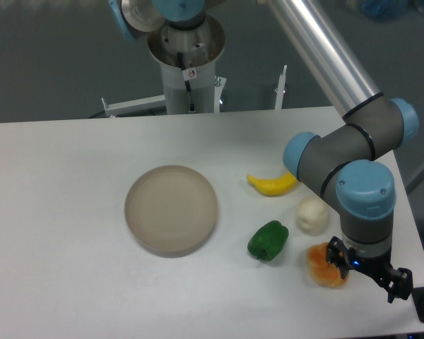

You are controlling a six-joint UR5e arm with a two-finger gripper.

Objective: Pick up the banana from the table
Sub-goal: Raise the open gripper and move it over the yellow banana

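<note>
The yellow banana (272, 184) lies on the white table (71, 176), right of the middle, and its right tip passes behind the arm's grey elbow. My gripper (369, 270) hangs well above the table's front right corner, well in front of and to the right of the banana. Its two black fingers (336, 256) stand spread apart with nothing between them. In the picture the left finger is beside a lumpy orange item (324, 267); whether they touch I cannot tell.
A round beige plate (171, 209) sits left of the banana. A green pepper (268, 240) and a whitish round item (311, 215) lie between the banana and my gripper. The arm's base (187, 63) stands at the table's far edge.
</note>
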